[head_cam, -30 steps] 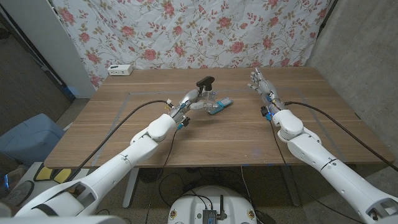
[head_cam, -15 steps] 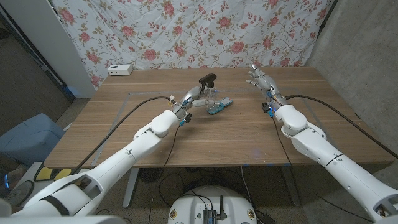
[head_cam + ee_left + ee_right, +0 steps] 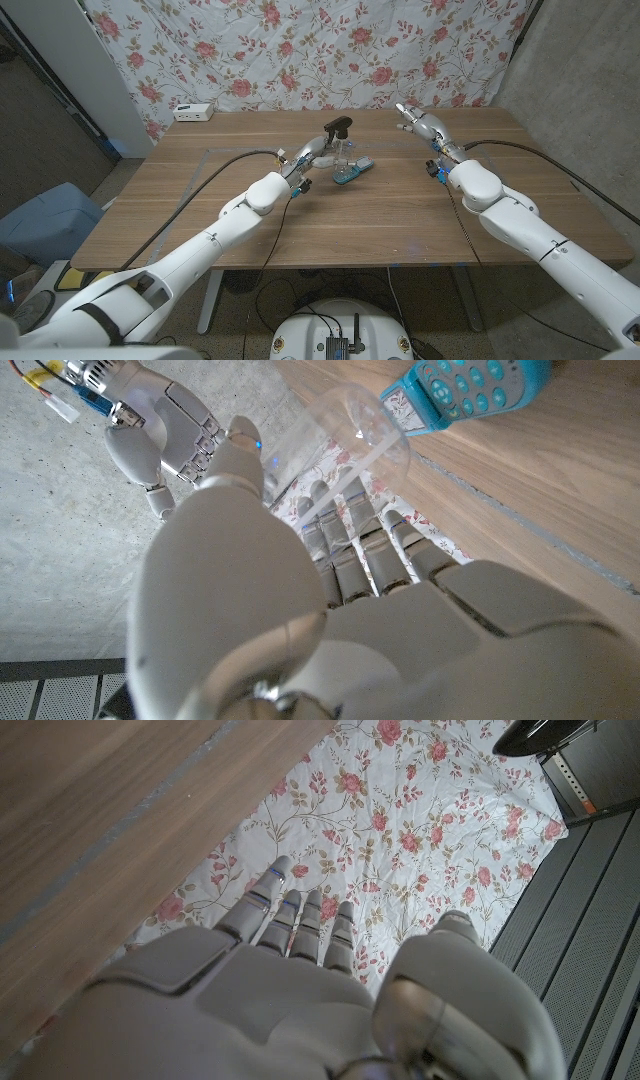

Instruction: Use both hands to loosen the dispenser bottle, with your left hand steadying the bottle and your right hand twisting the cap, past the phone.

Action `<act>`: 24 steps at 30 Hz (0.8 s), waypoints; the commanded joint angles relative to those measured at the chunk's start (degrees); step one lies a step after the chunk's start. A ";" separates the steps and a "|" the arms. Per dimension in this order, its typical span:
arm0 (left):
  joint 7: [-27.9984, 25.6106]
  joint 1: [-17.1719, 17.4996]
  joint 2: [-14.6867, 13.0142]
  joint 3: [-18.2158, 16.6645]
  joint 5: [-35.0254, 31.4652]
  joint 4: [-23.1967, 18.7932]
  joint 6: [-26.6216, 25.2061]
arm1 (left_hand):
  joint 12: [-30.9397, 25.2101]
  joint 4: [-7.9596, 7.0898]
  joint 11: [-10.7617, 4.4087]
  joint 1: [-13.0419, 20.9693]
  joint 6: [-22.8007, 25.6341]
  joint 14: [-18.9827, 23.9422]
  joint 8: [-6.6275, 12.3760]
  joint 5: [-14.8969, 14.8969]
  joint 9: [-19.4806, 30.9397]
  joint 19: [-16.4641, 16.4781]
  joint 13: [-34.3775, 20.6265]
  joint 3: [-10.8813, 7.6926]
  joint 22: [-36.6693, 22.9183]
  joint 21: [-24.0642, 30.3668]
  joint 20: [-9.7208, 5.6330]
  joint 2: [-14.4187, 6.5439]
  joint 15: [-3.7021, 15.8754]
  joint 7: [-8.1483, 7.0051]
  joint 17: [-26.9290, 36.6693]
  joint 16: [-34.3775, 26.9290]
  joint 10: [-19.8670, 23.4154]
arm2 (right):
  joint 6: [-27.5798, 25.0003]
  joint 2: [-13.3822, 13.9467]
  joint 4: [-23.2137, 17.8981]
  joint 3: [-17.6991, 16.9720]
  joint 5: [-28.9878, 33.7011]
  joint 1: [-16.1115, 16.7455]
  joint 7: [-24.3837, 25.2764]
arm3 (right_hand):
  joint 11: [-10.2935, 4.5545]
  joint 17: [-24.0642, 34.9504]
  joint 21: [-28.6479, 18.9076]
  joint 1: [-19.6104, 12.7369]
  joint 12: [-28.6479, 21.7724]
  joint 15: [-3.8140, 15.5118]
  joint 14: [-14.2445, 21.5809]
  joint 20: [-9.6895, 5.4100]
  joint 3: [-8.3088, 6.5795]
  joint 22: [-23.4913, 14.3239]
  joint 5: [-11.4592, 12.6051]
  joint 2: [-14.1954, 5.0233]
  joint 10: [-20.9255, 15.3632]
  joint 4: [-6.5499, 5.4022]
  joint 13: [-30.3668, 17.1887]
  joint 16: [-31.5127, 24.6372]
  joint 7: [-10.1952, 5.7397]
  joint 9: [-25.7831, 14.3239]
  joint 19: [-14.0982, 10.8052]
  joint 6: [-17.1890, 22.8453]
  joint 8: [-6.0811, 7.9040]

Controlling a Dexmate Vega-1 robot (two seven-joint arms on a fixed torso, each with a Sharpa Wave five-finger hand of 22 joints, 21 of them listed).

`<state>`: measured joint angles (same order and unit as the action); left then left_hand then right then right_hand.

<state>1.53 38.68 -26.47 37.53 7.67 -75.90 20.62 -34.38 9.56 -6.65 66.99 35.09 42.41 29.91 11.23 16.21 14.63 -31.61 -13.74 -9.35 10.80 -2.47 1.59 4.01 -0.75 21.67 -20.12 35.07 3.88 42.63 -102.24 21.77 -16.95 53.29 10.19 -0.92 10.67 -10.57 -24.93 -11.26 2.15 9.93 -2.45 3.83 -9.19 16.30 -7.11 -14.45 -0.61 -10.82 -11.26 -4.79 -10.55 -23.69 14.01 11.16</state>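
Currently: left hand (image 3: 312, 153) wrapped around clear dispenser bottle (image 3: 341, 157), teal phone (image 3: 355, 171) just beside its fingertips. Right hand (image 3: 416, 124), fingers spread and empty, has lifted and drifted bottleward within a second, yet stands well apart from black cap (image 3: 338, 125). Twisting not begun.

No words, brands or numbers can be read here. The phone (image 3: 466, 393) has rows of little buttons with marks on them — too small and blurry to read (they may be digits, but it cannot be told). The white box (image 3: 194, 112) at the far left of the table (image 3: 380, 215) has dark spots on its front — no letters come clear. The cloth (image 3: 300, 50) behind the table has only flowers, no writing. The bottle (image 3: 340, 150) is see-through, with no label that can be read.
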 commanded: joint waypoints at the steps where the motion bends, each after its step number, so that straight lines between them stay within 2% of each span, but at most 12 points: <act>1: 0.35 -1.95 0.78 0.93 -0.73 1.36 -0.96 | -0.61 -1.16 -0.23 2.46 1.82 1.25 0.69 0.44 -0.09 0.44 -0.26 -1.96 -0.11 -0.21 -2.92 -5.05 5.19 -0.91 0.18 0.22 0.58 | -4.79 4.16 -5.39 -0.79 2.57 0.48 -0.68 | -0.03 0.02 -0.08 -1.91 -0.05 2.03 0.09 -4.78 -0.53 -0.31 -0.75 -0.01 -0.63 1.40 -0.28 0.30 1.31 -0.23 -0.68 0.36 0.12; 3: 0.23 -2.11 0.93 1.07 -0.87 1.49 -1.08 | -0.65 -1.10 -0.31 2.49 1.83 1.31 0.75 0.44 -0.13 0.48 -0.31 -1.97 -0.11 -0.20 -2.93 -4.97 5.17 -0.84 0.21 0.25 0.63 | -5.68 4.50 -6.20 -1.10 2.47 0.70 -0.61 | -0.05 0.05 -0.09 -2.07 -0.11 2.13 0.25 -4.68 -0.64 -0.32 -0.94 -0.03 -0.82 1.57 -0.29 0.23 2.93 -0.22 -0.70 0.78 0.25; 4: 0.18 -2.18 0.96 1.16 -1.01 1.52 -1.18 | -0.67 -1.11 -0.33 2.49 1.88 1.36 0.81 0.45 -0.15 0.48 -0.34 -2.03 -0.11 -0.20 -2.92 -5.04 5.17 -0.76 0.21 0.28 0.66 | -6.31 4.84 -6.71 -1.19 2.50 0.75 -0.72 | 0.02 0.08 -0.07 -2.06 -0.12 2.03 0.21 -4.58 -0.68 -0.33 -1.16 -0.02 -0.87 1.66 -0.30 0.23 1.61 -0.26 -0.60 1.39 0.44; 5: 0.15 -2.22 1.03 1.21 -1.00 1.59 -1.22 | -0.69 -1.08 -0.33 2.49 1.85 1.41 0.84 0.46 -0.18 0.46 -0.37 -2.06 -0.11 -0.21 -2.95 -5.00 5.20 -0.79 0.17 0.35 0.68 | -6.99 5.21 -7.25 -1.28 2.56 0.78 -0.85 | 0.07 0.13 -0.06 -1.93 -0.12 1.98 0.19 -4.56 -0.65 -0.33 -1.32 0.04 -0.92 1.65 -0.31 0.21 2.90 -0.26 -0.54 1.39 0.40; 7: 0.00 -2.29 1.08 1.34 -1.20 1.63 -1.35 | -0.70 -1.09 -0.31 2.46 1.73 1.45 0.83 0.47 -0.21 0.51 -0.41 -2.09 -0.11 -0.20 -2.95 -5.02 5.27 -0.75 0.18 0.38 0.66 | -8.39 5.60 -8.24 -1.47 2.53 0.90 -0.71 | 0.09 0.15 -0.05 -1.82 -0.12 1.71 0.12 -4.42 -0.61 -0.34 -1.40 0.09 -0.93 1.63 -0.31 0.22 3.33 -0.27 -0.49 1.52 0.43; 13: -0.37 -2.34 0.99 1.51 -1.53 1.37 -2.14 | -0.76 -1.06 -0.28 2.51 1.79 1.46 1.03 0.51 -0.32 0.52 -0.55 -2.23 -0.11 -0.21 -2.91 -5.18 5.14 -1.00 0.33 0.49 0.70 | -13.03 7.51 -11.75 -1.45 3.45 0.93 -0.85 | 0.28 0.21 0.03 -1.49 -0.12 1.47 -0.09 -4.07 -0.47 -0.34 -1.62 0.22 -0.98 1.54 -0.32 0.26 3.54 -0.30 -0.20 2.66 0.82; 18: -0.47 -2.49 0.95 1.69 -1.77 1.34 -2.41 | -0.85 -1.07 -0.17 2.55 1.77 1.57 1.16 0.55 -0.40 0.50 -0.66 -2.33 -0.11 -0.23 -2.90 -5.38 5.23 -0.92 0.54 0.45 0.84 | -16.01 8.08 -13.98 -1.44 3.83 1.13 -0.26 | 0.45 0.27 0.19 -1.05 0.06 1.12 -0.61 -3.76 -0.26 -0.35 -1.82 0.44 -0.51 1.39 -0.34 0.39 3.54 -0.34 0.35 2.98 0.88; 24: -0.65 -2.64 1.08 1.98 -2.12 1.42 -2.55 | -0.95 -1.05 -0.44 2.54 1.84 1.78 1.37 0.61 -0.51 0.56 -0.80 -2.49 -0.11 -0.22 -3.06 -5.46 5.21 -1.00 0.56 0.59 1.00 | -19.73 9.08 -16.84 -1.49 4.67 1.59 0.68 | 1.06 0.43 0.29 0.56 0.17 0.33 -1.14 -3.32 0.64 -0.37 -2.11 1.28 -0.09 0.76 -0.35 0.39 4.10 -0.45 1.07 3.30 0.89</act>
<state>1.27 36.44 -25.56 39.01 6.23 -74.59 18.68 -34.78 10.04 -6.55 66.99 35.14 43.11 30.95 11.46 15.68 14.63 -32.11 -14.22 -9.35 10.58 -2.47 1.59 4.10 -0.72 21.95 -19.46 35.37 -8.96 49.55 -113.66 20.48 -13.61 54.23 9.62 -0.29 10.81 -10.57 -25.15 -11.26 2.15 8.87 -2.61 3.92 -9.49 14.40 -6.03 -14.63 0.12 -11.08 -10.98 -0.89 -10.81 -22.98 16.71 11.51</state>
